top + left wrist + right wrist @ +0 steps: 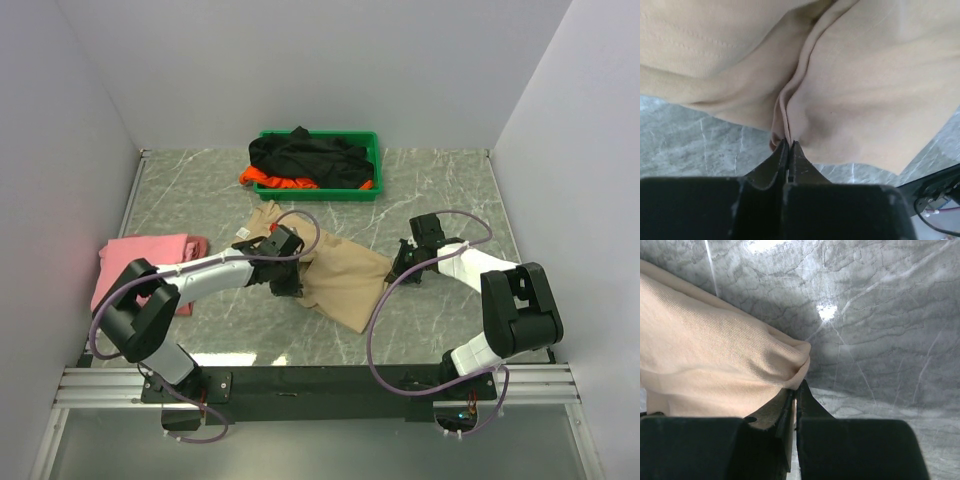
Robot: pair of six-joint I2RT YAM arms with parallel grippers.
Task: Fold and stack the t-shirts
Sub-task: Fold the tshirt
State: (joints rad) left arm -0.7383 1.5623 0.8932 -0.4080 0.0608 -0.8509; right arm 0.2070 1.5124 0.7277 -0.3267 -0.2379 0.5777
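Left gripper (789, 143): jaws together, pinching a raised pleat of the beige t-shirt (865, 90). From the wrist view I read this as a firm hold on cloth, not a bare closure.

Right gripper (796, 386): jaws together, clamped on a rounded corner of the same garment, with the cloth running off towards 9 o'clock from the fingers.

Position, from the overhead view: the beige shirt lies at the middle of the table (450, 190), rumpled and set on a slant. The left grip sits at its 8 o'clock edge and the right grip at its 3 o'clock tip. Both arms are therefore on one garment.

Progress, in my judgement: early to middle. The pink t-shirt (145, 258) lies by itself at 9 o'clock on the table, in a compact, roughly rectangular shape. I take it as folded, though I cannot vouch for how neat it is. The beige shirt is in hand and not yet folded. Nothing is stacked.

Containers: one green tray (372, 165) at 12 o'clock, against the back wall. It holds the black t-shirt (310, 158), heaped and rising above the rim, and the orange t-shirt (275, 181), bunched beneath it and spilling over the tray's 8 o'clock corner. Both are left to do, as is the stacking.
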